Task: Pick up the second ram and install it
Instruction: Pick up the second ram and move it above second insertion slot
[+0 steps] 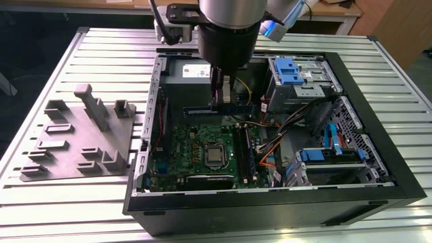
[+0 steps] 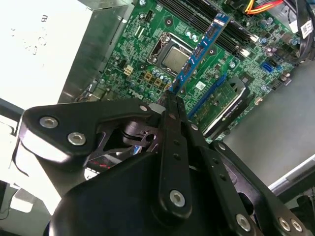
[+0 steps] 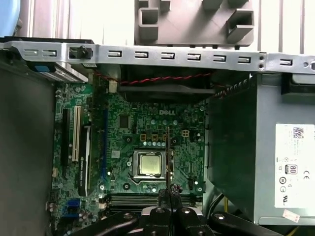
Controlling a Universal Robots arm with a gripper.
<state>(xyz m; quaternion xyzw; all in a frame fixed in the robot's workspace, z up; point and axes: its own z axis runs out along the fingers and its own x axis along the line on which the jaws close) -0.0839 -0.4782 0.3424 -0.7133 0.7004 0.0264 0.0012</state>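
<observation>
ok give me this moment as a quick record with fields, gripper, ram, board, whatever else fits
gripper: above the open computer case, jaws shut on the second ram
second ram: held in the air over the motherboard, seated in no slot
motherboard: green, flat inside the case, processor uncovered
power supply: grey box beside the motherboard
grey parts holder: on the slatted table, at the exterior view's left of the case
</observation>
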